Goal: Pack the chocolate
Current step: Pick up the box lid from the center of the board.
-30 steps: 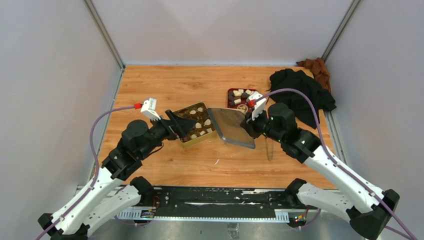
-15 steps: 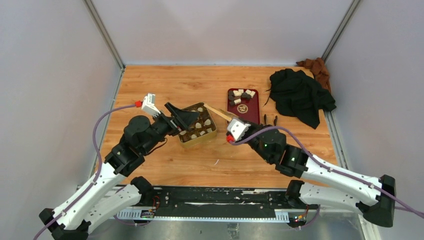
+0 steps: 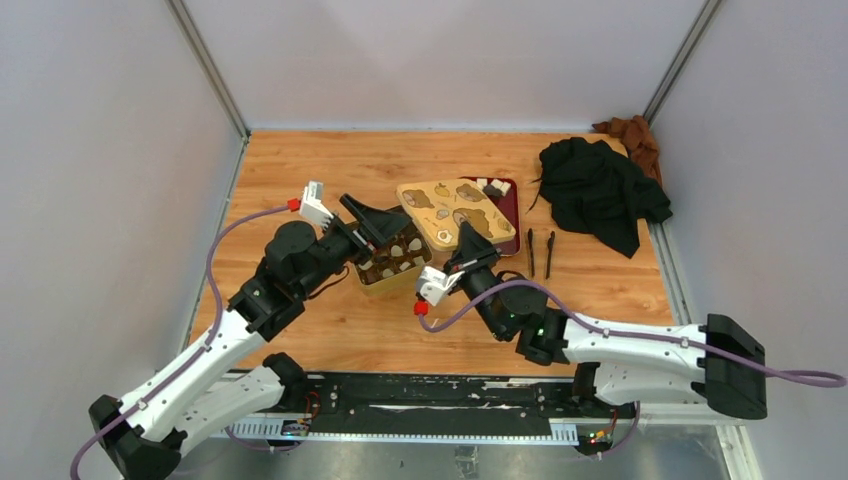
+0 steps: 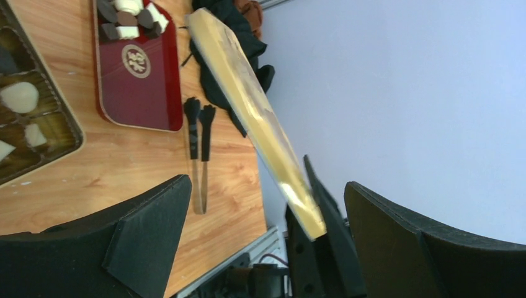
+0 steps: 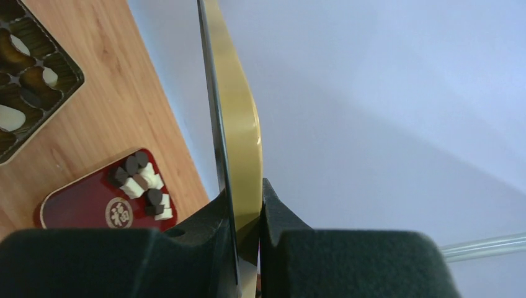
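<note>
My right pincer (image 5: 247, 202) pinches the gold lid (image 5: 239, 112) edge-on; only overhead shows its face, hiding most of the red tray (image 5: 80, 202). The chocolate (image 5: 141, 185) sits left of that pincer. My left pincer (image 4: 267, 211) gapes.

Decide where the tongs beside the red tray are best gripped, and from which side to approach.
Take the tongs across both arms near mid-length, coming straight down from above. They lie flat on the table, arms splayed towards the black tips at the far end and meeting at the near end, so a sideways squeeze there should probably gather both.
</note>
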{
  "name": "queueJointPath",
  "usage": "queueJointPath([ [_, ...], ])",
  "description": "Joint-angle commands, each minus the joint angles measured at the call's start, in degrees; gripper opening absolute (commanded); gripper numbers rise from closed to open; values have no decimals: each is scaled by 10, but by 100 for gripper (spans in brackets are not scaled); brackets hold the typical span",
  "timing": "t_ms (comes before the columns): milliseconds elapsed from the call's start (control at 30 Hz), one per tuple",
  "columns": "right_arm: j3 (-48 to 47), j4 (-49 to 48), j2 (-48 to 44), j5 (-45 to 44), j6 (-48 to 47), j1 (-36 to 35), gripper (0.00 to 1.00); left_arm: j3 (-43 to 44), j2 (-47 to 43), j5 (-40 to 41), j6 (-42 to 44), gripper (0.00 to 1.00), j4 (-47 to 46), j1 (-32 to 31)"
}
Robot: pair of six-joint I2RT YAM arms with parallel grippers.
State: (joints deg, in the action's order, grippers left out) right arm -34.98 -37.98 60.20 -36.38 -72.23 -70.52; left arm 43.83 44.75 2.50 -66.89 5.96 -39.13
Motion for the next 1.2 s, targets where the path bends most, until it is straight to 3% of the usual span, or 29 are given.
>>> queueJointPath([
  [0, 25, -183, 36, -22, -138, -20, 0, -13, 10, -19, -43, 99, -56, 14],
  [167, 45, -336, 100, -14, -226, -27, 0, -17, 59, -75, -98, 94, -104, 35],
  [367, 36, -410, 165, -10, -274, -31, 0, -34, 110, -128, -143, 85, -165, 42],
  [533, 33, -494, 225, -4, -328, -32, 0, -42, 111, -126, -147, 76, -179, 48],
  [967, 12, -507, 257, -11, -328, -39, 0, -62, 118, -126, -155, 44, -212, 66],
  [1167, 6, -507, 271, -22, -317, -39, 6, -79, 115, -119, -155, 20, -242, 74],
])
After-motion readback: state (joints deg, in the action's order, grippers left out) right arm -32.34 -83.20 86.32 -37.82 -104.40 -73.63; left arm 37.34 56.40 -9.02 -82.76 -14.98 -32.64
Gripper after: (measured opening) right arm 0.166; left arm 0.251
